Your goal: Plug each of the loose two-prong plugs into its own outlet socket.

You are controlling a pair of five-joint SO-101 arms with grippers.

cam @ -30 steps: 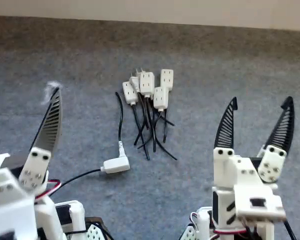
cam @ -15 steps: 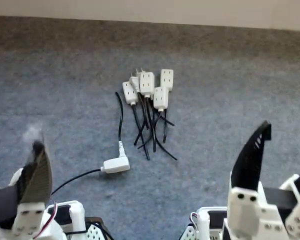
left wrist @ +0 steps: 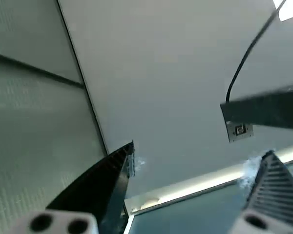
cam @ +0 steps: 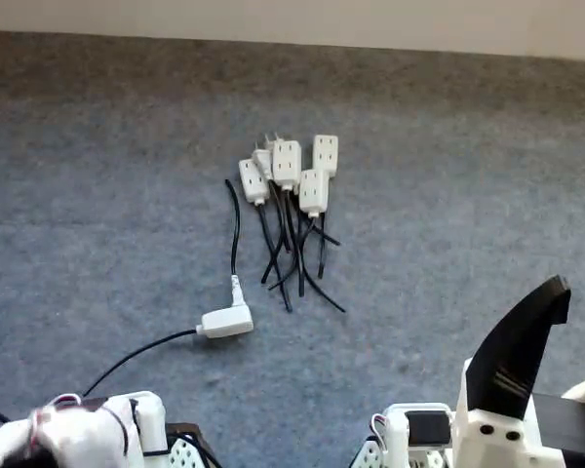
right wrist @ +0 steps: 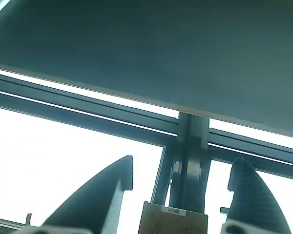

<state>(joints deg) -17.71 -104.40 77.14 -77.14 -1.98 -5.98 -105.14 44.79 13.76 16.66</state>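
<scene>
The left jaws are spread wide, point up at a ceiling and hold nothing. The right jaws are spread too, point up at a window and hold nothing. In the high view a black finger [cam: 520, 349] of one arm sticks up at 5 o'clock. The table [cam: 468, 175] has a grey, fuzzy cover like carpet. Near 12 o'clock lies a heap [cam: 292, 174] of small white blocks, smooth and boxy, touching one another. Some show two slots, so they look like sockets. One at the far end shows thin metal prongs [cam: 270, 139]. Short black cords [cam: 294, 255] come out of the heap toward 6 o'clock and cross over each other. A lone piece [cam: 225, 323], white and flat, likely a socket with a plug in it, lies apart at 7 o'clock from the heap. Its thin cord [cam: 141, 349] runs off toward 8 o'clock. I think the heap is the hard part. The cords are tangled, so lifting one block could drag the others along. The plastic looks slick and small, so it could slip out of the jaws. The prongs look thin, and a crooked push could bend them or miss the slots.
</scene>
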